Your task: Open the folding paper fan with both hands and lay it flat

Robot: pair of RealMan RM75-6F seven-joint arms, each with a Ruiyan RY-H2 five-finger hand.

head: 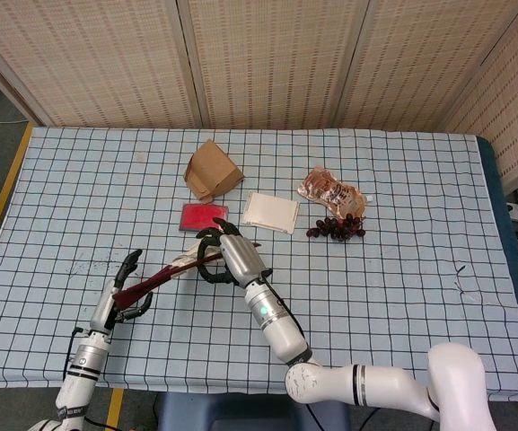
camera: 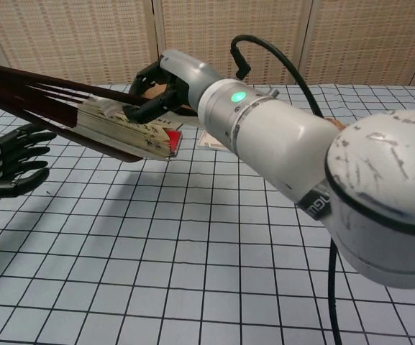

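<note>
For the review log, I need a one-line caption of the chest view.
Right hand holds the closed folding fan lifted above the checked table, while the open left hand waits just below its dark ribs.

Closed fan (camera: 85, 115) in right hand (camera: 160, 86)

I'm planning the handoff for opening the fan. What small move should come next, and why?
Probably bring the left hand in to grip the dark rib end of the folded fan. The right hand holds the fan lifted by its paper end, while the left hand sits open near the ribs, its fingers apart, holding nothing.
</note>
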